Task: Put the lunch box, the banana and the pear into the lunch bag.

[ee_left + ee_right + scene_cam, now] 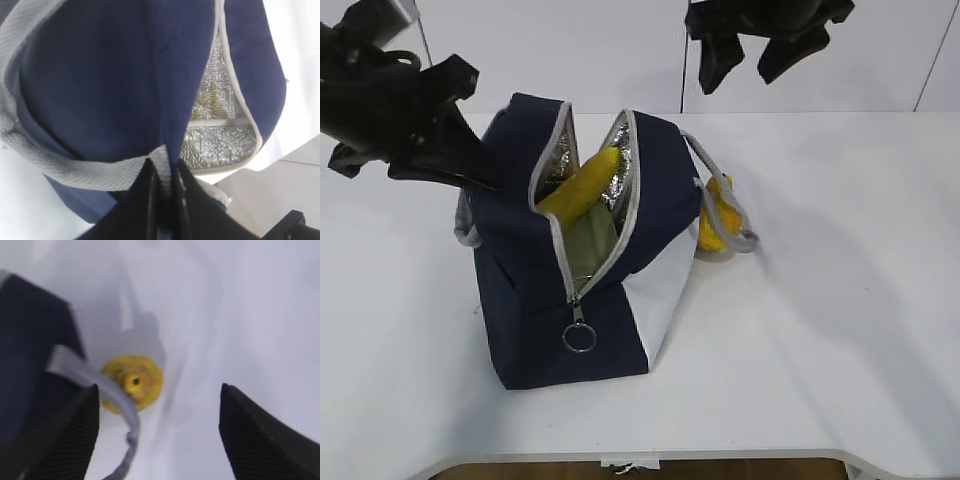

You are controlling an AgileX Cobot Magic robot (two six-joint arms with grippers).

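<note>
The right hand (159, 425) hangs wide open and empty above the pear (133, 383), which sits on the desk (840, 330) at the lunch bag's (520, 300) three o'clock side, a grey handle (95, 377) draped across it. Best to descend straight, straddling the fruit while keeping the near finger clear of that strap. The left hand (165, 200) is pinched shut on the bag's edge, holding the mouth agape. The banana (582, 185) and green-lidded lunch box (590, 245) lie inside. Open desk spreads toward three o'clock.

White table (840, 300) under lunch bag (525, 300) and neighbouring pear (712, 230)
</note>
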